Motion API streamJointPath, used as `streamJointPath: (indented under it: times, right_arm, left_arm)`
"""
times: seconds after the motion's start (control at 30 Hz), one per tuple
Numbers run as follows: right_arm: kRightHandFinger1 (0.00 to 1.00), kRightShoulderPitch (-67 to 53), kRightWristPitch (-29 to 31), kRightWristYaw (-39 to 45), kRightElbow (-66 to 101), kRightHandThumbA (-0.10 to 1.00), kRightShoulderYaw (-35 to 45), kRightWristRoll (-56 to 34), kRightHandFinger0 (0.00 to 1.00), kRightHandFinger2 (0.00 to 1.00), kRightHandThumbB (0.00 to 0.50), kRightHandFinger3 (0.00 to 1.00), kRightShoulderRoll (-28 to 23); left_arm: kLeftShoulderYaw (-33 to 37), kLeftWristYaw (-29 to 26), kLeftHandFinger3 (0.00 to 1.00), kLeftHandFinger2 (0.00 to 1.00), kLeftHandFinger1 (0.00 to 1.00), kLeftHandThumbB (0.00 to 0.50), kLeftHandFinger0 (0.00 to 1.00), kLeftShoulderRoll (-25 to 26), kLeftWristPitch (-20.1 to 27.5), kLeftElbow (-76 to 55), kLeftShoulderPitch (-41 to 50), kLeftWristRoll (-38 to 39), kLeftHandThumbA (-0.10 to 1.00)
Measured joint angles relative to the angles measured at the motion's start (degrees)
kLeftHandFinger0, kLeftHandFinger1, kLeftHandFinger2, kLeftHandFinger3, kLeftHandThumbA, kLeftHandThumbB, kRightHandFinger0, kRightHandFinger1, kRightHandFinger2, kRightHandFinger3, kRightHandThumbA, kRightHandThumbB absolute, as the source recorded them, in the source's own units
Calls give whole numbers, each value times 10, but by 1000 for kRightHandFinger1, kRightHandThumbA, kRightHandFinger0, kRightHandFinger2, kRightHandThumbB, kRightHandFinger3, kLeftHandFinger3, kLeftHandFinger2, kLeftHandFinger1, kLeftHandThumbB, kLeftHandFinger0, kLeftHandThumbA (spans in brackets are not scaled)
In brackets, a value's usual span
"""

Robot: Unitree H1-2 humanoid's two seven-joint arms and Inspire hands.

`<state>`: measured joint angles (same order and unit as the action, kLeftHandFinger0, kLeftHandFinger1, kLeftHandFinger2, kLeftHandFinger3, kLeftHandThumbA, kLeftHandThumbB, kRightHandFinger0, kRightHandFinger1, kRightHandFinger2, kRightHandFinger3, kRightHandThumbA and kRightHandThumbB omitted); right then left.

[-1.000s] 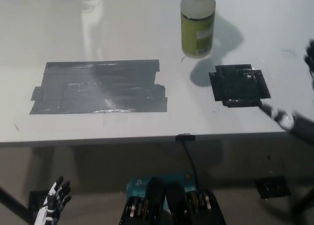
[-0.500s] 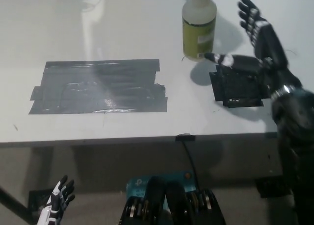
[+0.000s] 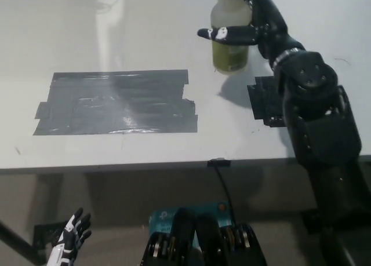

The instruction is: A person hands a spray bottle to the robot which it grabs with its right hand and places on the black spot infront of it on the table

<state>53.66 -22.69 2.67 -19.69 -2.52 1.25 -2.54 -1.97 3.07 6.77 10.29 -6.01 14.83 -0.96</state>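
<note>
Right robot hand (image 3: 250,27) wraps spray bottle (image 3: 228,48), its top cut off.

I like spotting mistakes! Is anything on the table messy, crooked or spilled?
No spill shows. The big grey tape patch looks messy: wrinkled strips with ragged, uneven ends. The spray bottle is held upright.

Spray bottle (image 3: 229,37) held above table (image 3: 116,22), behind black spot (image 3: 266,101).
</note>
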Motion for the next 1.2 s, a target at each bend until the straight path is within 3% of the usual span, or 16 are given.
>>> streamJointPath:
  times: [0.1, 0.2, 0.33, 0.57, 0.67, 0.7, 0.73, 0.77, 0.8, 0.83, 0.87, 0.9, 1.0, 1.07, 1.2]
  right_arm:
    - [1000, 3, 0, 0, -9, 995, 0, 0, 1000, 1000, 500, 1000, 5]
    - [1000, 8, 0, 0, -21, 867, -1, 0, 1000, 1000, 494, 1000, 6]
    - [1000, 12, 0, -3, -42, 908, -8, 8, 1000, 1000, 500, 1000, 6]
    - [1000, 18, -6, -12, -88, 754, -53, 49, 1000, 1000, 500, 1000, -6]
    - [1000, 22, -6, -14, -97, 586, -56, 58, 1000, 1000, 500, 1000, -7]
    - [979, 23, -5, -16, -100, 567, -55, 58, 946, 1000, 490, 1000, -7]
    - [693, 24, -5, -18, -104, 552, -51, 58, 650, 874, 442, 1000, -5]
    - [418, 25, -4, -21, -109, 396, -48, 58, 302, 574, 428, 755, -4]
    - [363, 26, -3, -26, -113, 343, -45, 59, 232, 520, 415, 671, -3]
    - [363, 27, -1, -32, -117, 343, -44, 61, 232, 520, 415, 671, -2]
    - [251, 28, 3, -46, -124, 206, -41, 66, 130, 385, 364, 455, -1]
    - [69, 29, 6, -50, -126, -36, -40, 69, 5, 321, 261, 283, 0]
    - [216, 29, 26, -75, -131, -33, -33, 78, 0, 630, 209, 519, 6]
    - [348, 29, 39, -96, -131, 12, -25, 85, 8, 771, 207, 638, 13]
    - [425, 29, 50, -129, -127, -29, -15, 93, 45, 802, 207, 710, 24]
  left_arm:
    - [2, 0, 1000, 1000, 1000, 227, 1000, 0, 2, 0, 1, 0, 1000]
    - [3, 0, 1000, 1000, 1000, 218, 1000, 0, 2, -2, 1, -1, 997]
    - [4, 0, 1000, 1000, 1000, 209, 1000, 0, 3, -6, 4, -2, 995]
    - [5, 0, 1000, 1000, 1000, 220, 1000, 0, 9, -7, 4, -7, 1000]
    - [5, 0, 1000, 1000, 1000, 224, 1000, 0, 10, -7, 4, -8, 1000]
    - [5, 0, 1000, 1000, 1000, 224, 1000, -1, 10, -7, 4, -8, 1000]
    - [5, 0, 1000, 1000, 1000, 219, 1000, -1, 10, -7, 4, -9, 1000]
    - [5, 0, 1000, 1000, 1000, 217, 1000, -1, 10, -7, 4, -9, 1000]
    - [5, 0, 1000, 1000, 1000, 216, 1000, -1, 10, -7, 3, -10, 1000]
    - [5, 0, 1000, 1000, 1000, 216, 1000, -1, 10, -7, 3, -10, 1000]
    - [5, 0, 1000, 1000, 1000, 207, 1000, -1, 10, -7, 3, -10, 1000]
    - [5, 0, 1000, 1000, 1000, 207, 1000, -1, 10, -7, 2, -10, 1000]
    - [5, 0, 1000, 1000, 1000, 215, 1000, -1, 10, -7, 0, -10, 990]
    - [5, 0, 1000, 1000, 1000, 218, 1000, -1, 11, -7, -1, -10, 986]
    - [5, 0, 1000, 1000, 1000, 208, 1000, -1, 12, -7, 0, -9, 980]
